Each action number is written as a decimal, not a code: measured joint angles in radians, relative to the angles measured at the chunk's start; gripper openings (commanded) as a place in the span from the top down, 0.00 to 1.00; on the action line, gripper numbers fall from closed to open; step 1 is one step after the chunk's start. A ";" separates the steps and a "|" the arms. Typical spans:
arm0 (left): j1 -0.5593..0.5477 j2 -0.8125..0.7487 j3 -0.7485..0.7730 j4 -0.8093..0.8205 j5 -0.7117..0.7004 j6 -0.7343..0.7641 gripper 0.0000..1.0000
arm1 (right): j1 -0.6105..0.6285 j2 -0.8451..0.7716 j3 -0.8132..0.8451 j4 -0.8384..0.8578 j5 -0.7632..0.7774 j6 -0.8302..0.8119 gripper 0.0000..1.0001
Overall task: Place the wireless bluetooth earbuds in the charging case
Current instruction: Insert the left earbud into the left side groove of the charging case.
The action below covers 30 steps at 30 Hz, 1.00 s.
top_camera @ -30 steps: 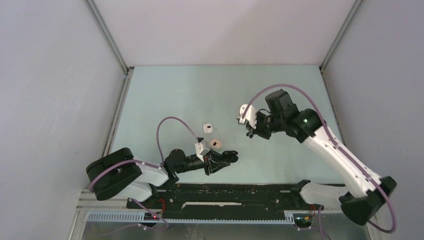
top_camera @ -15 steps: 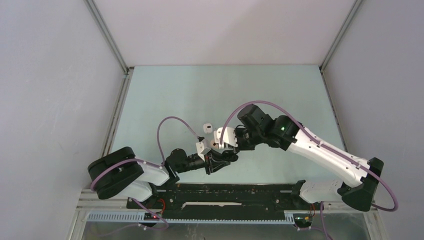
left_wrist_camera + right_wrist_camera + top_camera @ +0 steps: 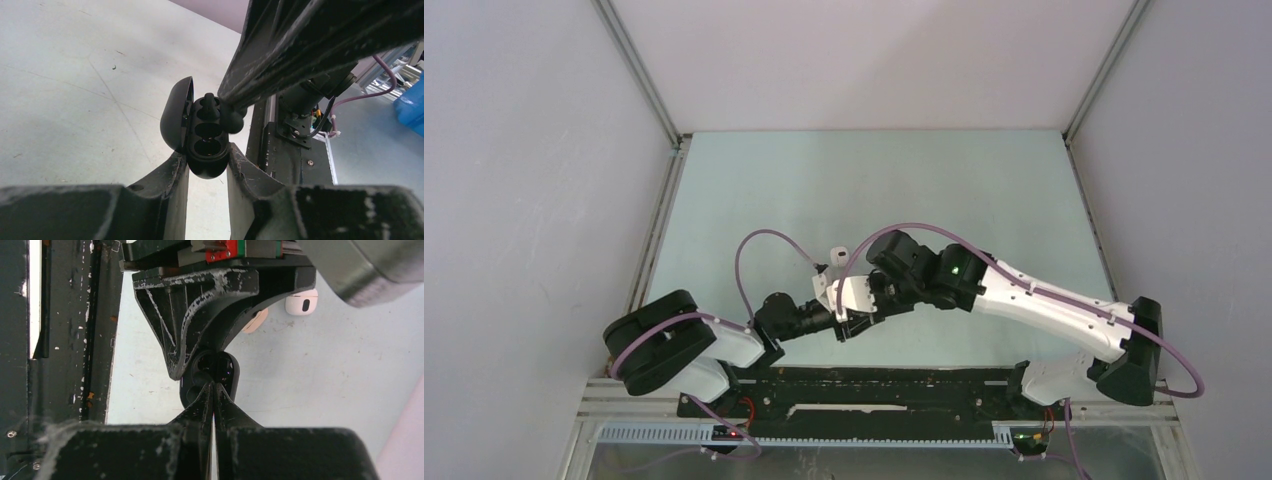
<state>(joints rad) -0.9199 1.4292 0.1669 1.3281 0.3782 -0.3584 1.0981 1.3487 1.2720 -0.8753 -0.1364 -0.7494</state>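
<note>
Right pincer (image 3: 214, 390) has arrived.
Closed, it touches the open glossy black case (image 3: 205, 145) that the left pincer (image 3: 207, 159) grips; insertion seems begun.

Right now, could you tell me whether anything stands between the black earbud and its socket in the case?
Nothing visible does. The left end effector holds the case open, lid swung aside. The earbud stands at the top socket, with the shut right end effector against it.
</note>
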 measured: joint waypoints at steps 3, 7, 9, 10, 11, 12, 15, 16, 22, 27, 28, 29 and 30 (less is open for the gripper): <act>0.003 0.000 0.000 0.014 0.004 -0.010 1.00 | 0.019 0.017 0.000 0.016 0.033 -0.001 1.00; 0.004 0.000 0.000 0.028 0.018 -0.019 1.00 | 0.035 0.032 -0.006 0.044 0.069 -0.001 1.00; 0.005 0.000 0.000 0.034 0.020 -0.026 1.00 | 0.039 0.036 -0.011 0.050 0.085 -0.001 1.00; 0.005 0.000 0.000 0.035 0.020 -0.027 1.00 | 0.040 0.039 -0.013 0.052 0.089 -0.001 1.00; 0.006 0.002 0.000 0.035 0.021 -0.027 1.00 | 0.040 0.040 -0.014 0.055 0.093 0.000 1.00; 0.008 0.004 0.000 0.035 0.021 -0.029 1.00 | 0.040 0.042 -0.014 0.058 0.097 0.000 1.00; 0.011 0.005 0.000 0.036 0.021 -0.034 1.00 | 0.043 0.043 -0.015 0.062 0.103 0.000 1.00; 0.011 0.005 0.000 0.037 0.021 -0.035 1.00 | 0.045 0.043 -0.015 0.062 0.104 -0.001 1.00; 0.013 0.005 0.000 0.038 0.022 -0.035 1.00 | 0.055 0.047 -0.015 0.062 0.120 -0.002 1.00; 0.016 0.006 0.000 0.039 0.022 -0.035 1.00 | 0.056 0.050 -0.016 0.063 0.144 -0.002 1.00; 0.017 0.006 0.000 0.039 0.022 -0.036 1.00 | 0.056 0.050 -0.016 0.063 0.145 -0.002 1.00; 0.018 0.006 0.000 0.039 0.022 -0.036 1.00 | 0.056 0.051 -0.016 0.062 0.146 -0.002 1.00; 0.018 0.006 0.000 0.039 0.022 -0.036 1.00 | 0.056 0.052 -0.016 0.062 0.147 -0.002 1.00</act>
<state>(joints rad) -0.9016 1.4357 0.1665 1.3670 0.4000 -0.3946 1.1545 1.4006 1.2564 -0.8131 0.0105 -0.7509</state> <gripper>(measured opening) 0.314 0.006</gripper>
